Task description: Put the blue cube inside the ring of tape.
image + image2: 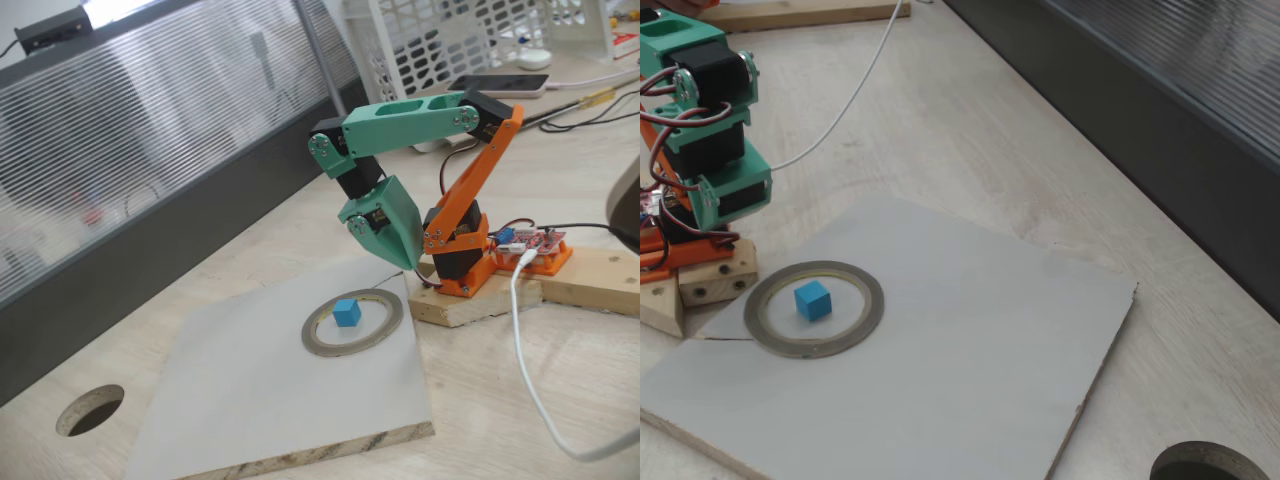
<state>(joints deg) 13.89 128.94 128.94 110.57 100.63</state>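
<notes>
Fingers shut; blue cube point(347, 313) inside ring of tape point(385, 320).

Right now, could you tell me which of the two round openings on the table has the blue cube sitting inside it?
The ring of tape on the grey board holds the blue cube. The dark hole cut through the wooden tabletop, beyond the board's corner, has nothing visible in it.

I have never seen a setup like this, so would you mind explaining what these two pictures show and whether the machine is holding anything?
It is a small green and orange robot arm bolted to a wooden block on a table. Both pictures come from fixed cameras on opposite sides of the scene. A pale board lies on the table; on it sits the ring of tape, with the blue cube inside its opening. The gripper points down near the arm's base, apart from the ring, holding nothing; it is shut. A round hole is cut into the tabletop.
</notes>
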